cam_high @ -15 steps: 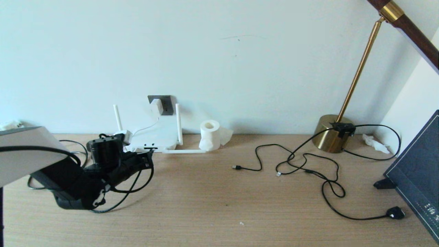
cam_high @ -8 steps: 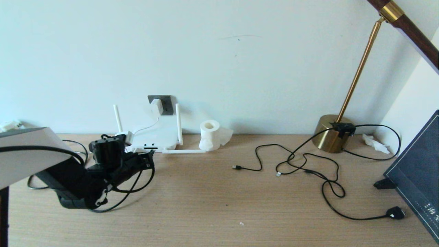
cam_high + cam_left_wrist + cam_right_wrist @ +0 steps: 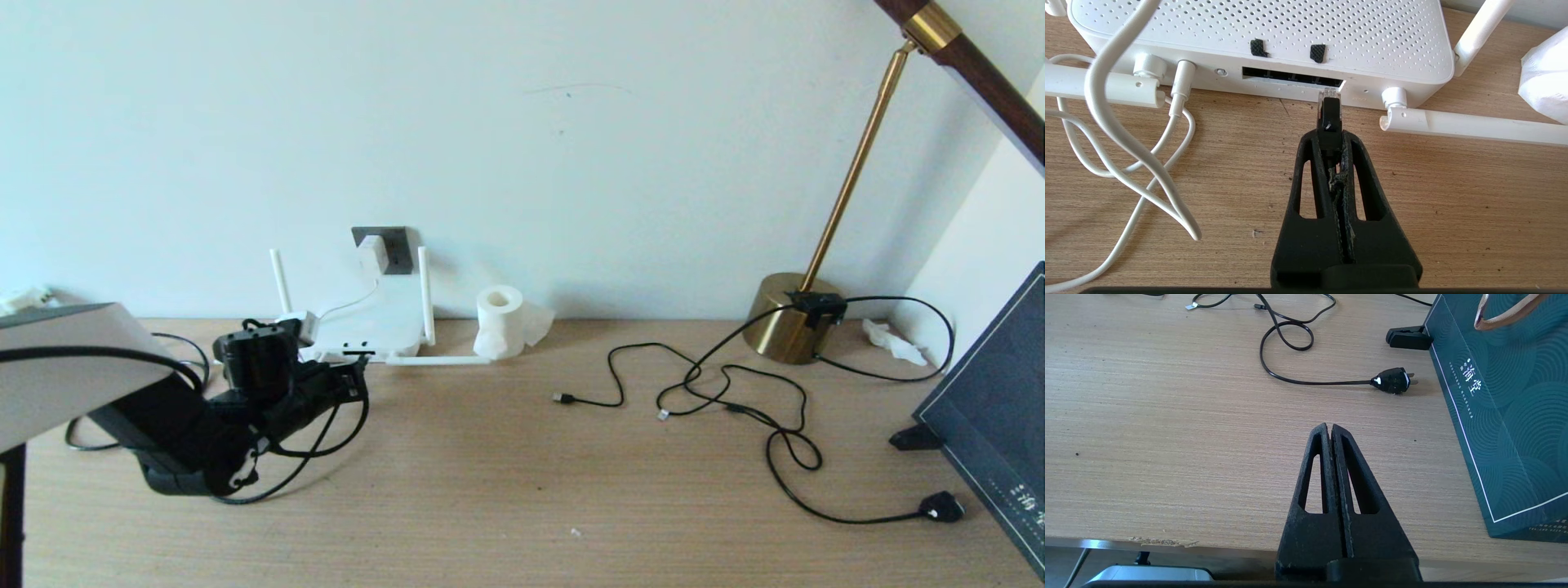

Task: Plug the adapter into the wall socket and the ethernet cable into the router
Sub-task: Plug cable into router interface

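The white router (image 3: 367,327) lies flat by the wall with its port row (image 3: 1290,78) facing my left gripper (image 3: 1329,136). That gripper is shut on the black plug of the ethernet cable (image 3: 1329,112). The plug's clear tip sits at the right end of the port row, just touching the opening. In the head view the left gripper (image 3: 355,382) hovers low over the table in front of the router. The white adapter (image 3: 373,253) sits in the dark grey wall socket (image 3: 398,245) above the router. My right gripper (image 3: 1329,428) is shut and empty over the table's near edge.
A loose white cord (image 3: 1126,134) loops beside the router, two of whose antennas (image 3: 1470,124) lie flat on the table. A tissue roll (image 3: 500,321) stands right of it. Thin black cables (image 3: 694,384), a lamp base (image 3: 788,322), its plug (image 3: 940,507) and a dark bag (image 3: 992,408) fill the right side.
My left arm has crept slightly forward toward the router with the plug still gripped. Nothing else has moved.
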Tool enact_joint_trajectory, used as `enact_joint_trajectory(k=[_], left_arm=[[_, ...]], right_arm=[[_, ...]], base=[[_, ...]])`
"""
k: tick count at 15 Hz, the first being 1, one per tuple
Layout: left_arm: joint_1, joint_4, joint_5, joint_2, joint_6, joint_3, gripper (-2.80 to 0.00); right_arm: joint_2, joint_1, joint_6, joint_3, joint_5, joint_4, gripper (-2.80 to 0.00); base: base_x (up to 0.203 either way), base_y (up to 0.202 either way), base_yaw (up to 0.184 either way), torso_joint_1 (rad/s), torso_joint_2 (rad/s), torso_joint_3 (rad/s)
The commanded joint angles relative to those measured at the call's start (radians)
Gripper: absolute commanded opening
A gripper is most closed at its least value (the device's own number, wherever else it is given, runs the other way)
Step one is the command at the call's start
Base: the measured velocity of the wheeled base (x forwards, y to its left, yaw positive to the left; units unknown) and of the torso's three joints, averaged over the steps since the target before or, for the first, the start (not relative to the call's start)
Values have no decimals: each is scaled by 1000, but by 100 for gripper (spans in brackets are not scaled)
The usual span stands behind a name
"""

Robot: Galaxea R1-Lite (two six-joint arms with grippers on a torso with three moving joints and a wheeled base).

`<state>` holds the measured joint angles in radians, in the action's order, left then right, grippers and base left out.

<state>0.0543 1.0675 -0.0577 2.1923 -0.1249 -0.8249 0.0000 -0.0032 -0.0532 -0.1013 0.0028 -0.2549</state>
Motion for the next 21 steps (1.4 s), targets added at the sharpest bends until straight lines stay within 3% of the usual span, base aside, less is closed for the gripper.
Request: enact_joint_trajectory(k=[1, 21], left_arm=[[-1, 6, -1, 1, -1, -2, -280], [0, 0, 4, 32, 8, -56, -280]], right_arm=[[2, 0, 0, 0, 0, -1, -280], [2, 0, 0, 0, 0, -1, -280]], base=[[0, 0, 0, 0, 0, 0], [0, 0, 0, 0, 0, 0]])
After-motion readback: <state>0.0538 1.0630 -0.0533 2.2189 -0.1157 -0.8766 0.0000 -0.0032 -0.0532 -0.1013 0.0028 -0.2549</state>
